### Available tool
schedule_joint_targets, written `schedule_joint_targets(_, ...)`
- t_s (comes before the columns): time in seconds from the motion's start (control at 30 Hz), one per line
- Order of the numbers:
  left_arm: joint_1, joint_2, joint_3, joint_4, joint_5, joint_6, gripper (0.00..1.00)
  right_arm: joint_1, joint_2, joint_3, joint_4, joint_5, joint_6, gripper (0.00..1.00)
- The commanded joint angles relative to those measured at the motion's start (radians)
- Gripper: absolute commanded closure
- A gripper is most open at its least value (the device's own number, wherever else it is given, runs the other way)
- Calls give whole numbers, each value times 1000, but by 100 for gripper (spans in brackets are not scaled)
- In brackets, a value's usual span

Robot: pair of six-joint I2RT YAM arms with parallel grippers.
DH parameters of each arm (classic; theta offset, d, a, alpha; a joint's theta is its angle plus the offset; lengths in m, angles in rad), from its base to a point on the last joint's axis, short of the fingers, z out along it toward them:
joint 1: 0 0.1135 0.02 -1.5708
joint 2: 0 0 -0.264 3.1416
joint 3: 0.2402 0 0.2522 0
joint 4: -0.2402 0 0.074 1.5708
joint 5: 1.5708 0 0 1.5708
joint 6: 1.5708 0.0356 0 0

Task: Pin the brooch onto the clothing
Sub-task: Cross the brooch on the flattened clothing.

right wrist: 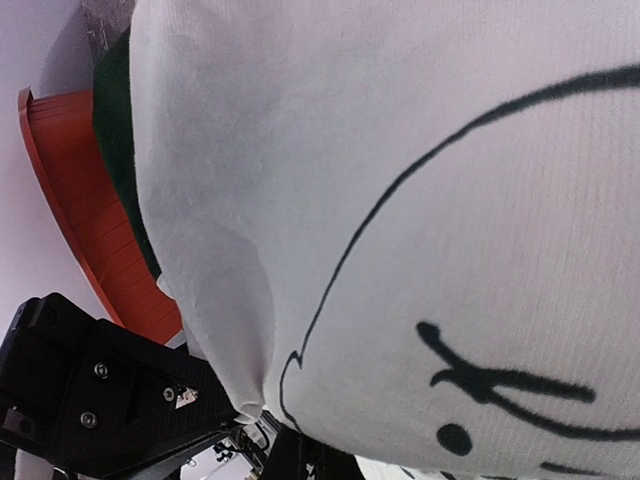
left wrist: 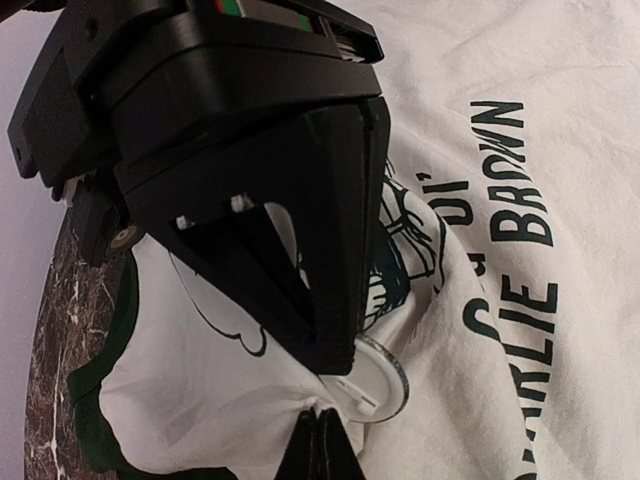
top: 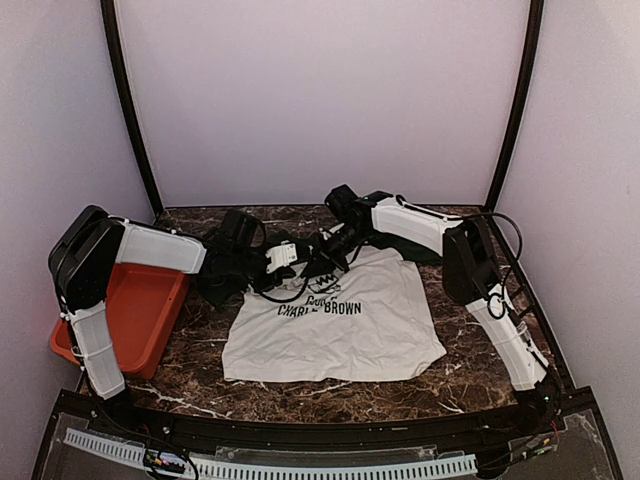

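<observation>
Left arm: folded at the elbow over the orange bin (top: 140, 310), forearm reaching right towards the shirt's collar end. Right arm: elbow high, forearm reaching left. Both grippers meet at the shirt's far edge, nearly touching.

Left gripper (left wrist: 320, 450): fingers together, clamped on a raised fold of the T-shirt (top: 340, 320). Right gripper (left wrist: 335, 355): black fingers drawn to a point, tips closed on the rim of the brooch (left wrist: 378, 388).

Brooch: small round disc, clear rim, pale face, lying against the white cloth just beside the cartoon print, between the two sets of fingertips.

Shirt: soft white knit, dark green collar and sleeves, black lettering "CHARLIE BROWN". Lower half lies flat on the table (top: 470, 370), hem towards the arm bases; top end is bunched and lifted.

Table: dark marble pattern with white veins, glossy. Bare strips show left and right of the shirt. The bin sits at the left edge, and plain walls close the back and sides.
</observation>
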Motion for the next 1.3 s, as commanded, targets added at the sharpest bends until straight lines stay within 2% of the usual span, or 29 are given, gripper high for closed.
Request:
schedule_joint_targets(0.0, -11, -51, -16, -10, 48, -7, 99, -2, 38, 42, 28, -3, 28, 100)
schedule_joint_targets(0.63, -16, -31, -8, 2, 17, -22, 99, 39, 45, 60, 56, -76, -38, 100)
schedule_joint_targets(1.27, -17, -20, 4, 18, -14, -75, 99, 53, 58, 15, 222, -226, -20, 100)
